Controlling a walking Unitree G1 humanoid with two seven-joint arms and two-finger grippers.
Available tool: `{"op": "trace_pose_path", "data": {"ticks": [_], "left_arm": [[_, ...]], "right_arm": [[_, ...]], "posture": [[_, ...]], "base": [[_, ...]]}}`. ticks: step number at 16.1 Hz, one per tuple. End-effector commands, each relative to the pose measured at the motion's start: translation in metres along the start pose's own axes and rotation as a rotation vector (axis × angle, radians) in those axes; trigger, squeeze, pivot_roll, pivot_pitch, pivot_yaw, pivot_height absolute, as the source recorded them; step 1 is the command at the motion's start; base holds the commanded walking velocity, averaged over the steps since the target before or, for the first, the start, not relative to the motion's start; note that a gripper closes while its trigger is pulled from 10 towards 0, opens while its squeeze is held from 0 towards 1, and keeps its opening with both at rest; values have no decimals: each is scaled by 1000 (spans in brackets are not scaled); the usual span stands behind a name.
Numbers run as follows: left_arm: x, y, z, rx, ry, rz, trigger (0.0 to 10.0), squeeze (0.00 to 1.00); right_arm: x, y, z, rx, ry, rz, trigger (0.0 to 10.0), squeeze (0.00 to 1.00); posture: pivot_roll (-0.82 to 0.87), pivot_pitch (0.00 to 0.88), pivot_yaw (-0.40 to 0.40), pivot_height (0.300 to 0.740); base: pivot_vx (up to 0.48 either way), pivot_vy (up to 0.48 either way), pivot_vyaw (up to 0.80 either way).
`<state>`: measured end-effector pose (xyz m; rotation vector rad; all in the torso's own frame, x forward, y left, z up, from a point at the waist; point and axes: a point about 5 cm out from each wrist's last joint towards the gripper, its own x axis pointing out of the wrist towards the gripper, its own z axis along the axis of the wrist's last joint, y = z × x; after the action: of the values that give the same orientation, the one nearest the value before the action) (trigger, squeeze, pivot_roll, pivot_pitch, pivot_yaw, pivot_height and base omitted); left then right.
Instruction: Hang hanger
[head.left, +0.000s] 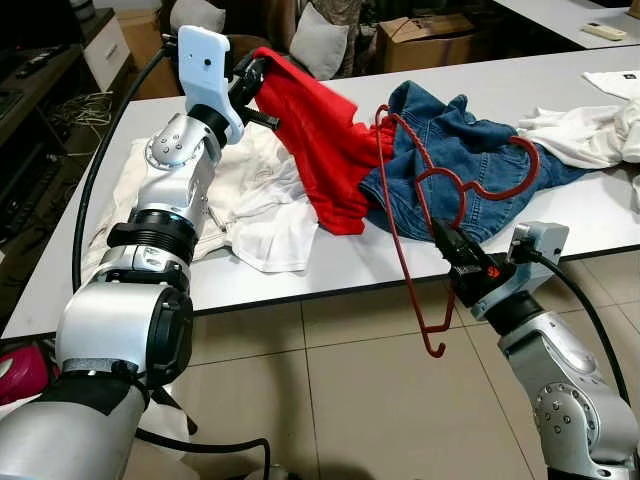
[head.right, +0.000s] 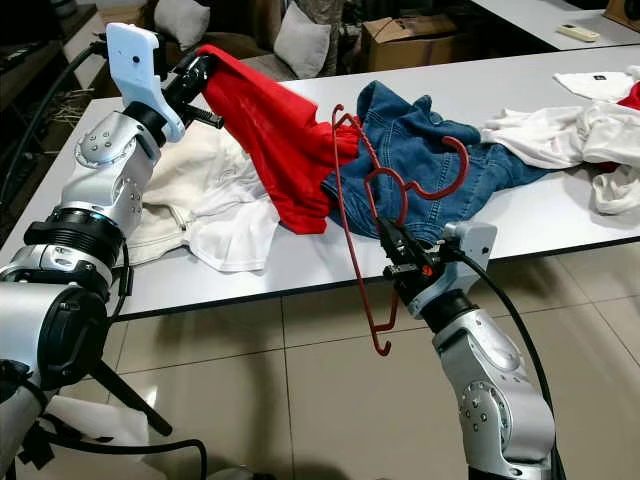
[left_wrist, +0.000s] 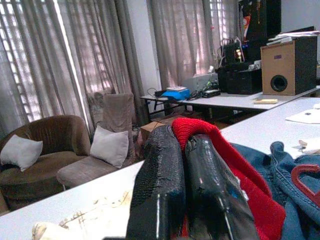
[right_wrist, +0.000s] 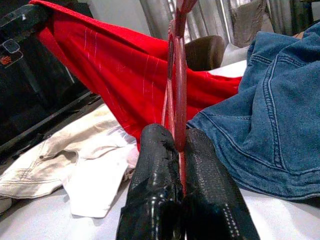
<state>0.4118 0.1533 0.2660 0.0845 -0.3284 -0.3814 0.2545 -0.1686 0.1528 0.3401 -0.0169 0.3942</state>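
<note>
A dark red wire hanger (head.left: 415, 215) stands nearly on edge over the table's front edge, its hook (head.left: 525, 160) up in the air, clear of the blue jeans (head.left: 455, 140). My right gripper (head.left: 447, 240) is shut on the hanger's wire below the hook, seen close up in the right wrist view as the hanger (right_wrist: 176, 95) between both fingers (right_wrist: 150, 175). My left gripper (head.left: 250, 82) is raised over the table's left part and is shut on the edge of a red garment (head.left: 320, 145), which drapes down to the table. The red cloth (left_wrist: 200, 131) pokes up between the left fingers (left_wrist: 160, 175).
White clothes (head.left: 250, 200) lie under the red garment on the white table (head.left: 330, 270). More white clothes (head.left: 590, 130) sit at the right. A cardboard box (head.left: 425, 40) and cushions (head.left: 320, 40) are behind the table. Tiled floor (head.left: 350, 380) lies in front.
</note>
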Motion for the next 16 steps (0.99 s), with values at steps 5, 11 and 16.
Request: {"op": "trace_pose_path", "data": {"ticks": [5,11,16], "left_arm": [[0,5,5,4,-17,14,0,0],[-14,-1,-19,26,59,-42,0,0],[-63,-21,-89,-5,273,-78,0,0]], "right_arm": [[1,4,4,-4,-18,20,10000,0],[-4,6,2,-5,-13,-35,10000,0],[-5,6,-1,-37,6,-129,10000,0]], "posture": [[-148,0,116,740],[-199,0,128,740],[-191,0,94,740]], "base": [[0,0,0],[0,0,0],[0,0,0]]}}
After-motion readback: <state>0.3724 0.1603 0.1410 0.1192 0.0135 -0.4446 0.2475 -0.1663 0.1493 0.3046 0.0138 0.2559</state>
